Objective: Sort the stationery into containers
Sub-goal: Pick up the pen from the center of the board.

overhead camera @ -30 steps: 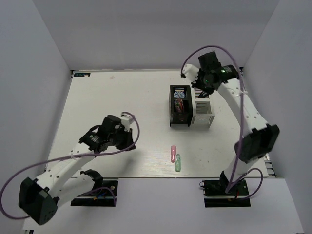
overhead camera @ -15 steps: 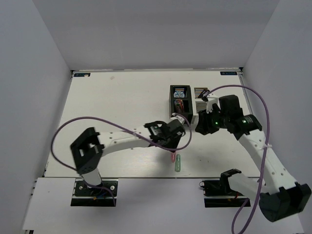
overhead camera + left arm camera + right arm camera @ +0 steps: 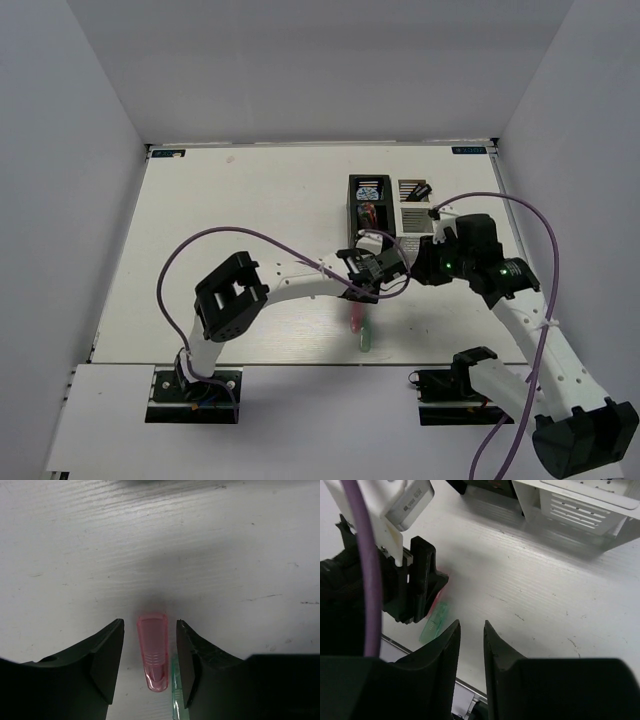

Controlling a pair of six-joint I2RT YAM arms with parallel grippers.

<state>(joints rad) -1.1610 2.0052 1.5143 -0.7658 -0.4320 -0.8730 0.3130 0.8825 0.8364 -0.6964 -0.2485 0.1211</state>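
My left gripper (image 3: 149, 626) is open, low over the table, with a finger on each side of the pale pink capsule piece (image 3: 153, 650); small gaps show on both sides. The green capsule piece (image 3: 174, 692) lies just right of it, partly behind my right finger. From above, the left gripper (image 3: 358, 297) covers the top of the pink piece (image 3: 354, 321), with the green piece (image 3: 365, 339) beside it. My right gripper (image 3: 471, 626) is slightly open and empty, hovering right of both pieces (image 3: 418, 268). The black container (image 3: 370, 217) holds the tape roll (image 3: 369, 190); the white container (image 3: 416, 214) stands next to it.
The white container (image 3: 575, 505) is at the top of the right wrist view, with the left gripper's body (image 3: 417, 580) close at the left over the green piece (image 3: 434, 623). A dark item (image 3: 418, 189) sits in the white container's back compartment. The table's near edge is just below the capsules.
My left arm has swung right and come down so its jaws straddle the pink piece. My right arm dropped from above the containers to hover right of the left gripper and higher than it.
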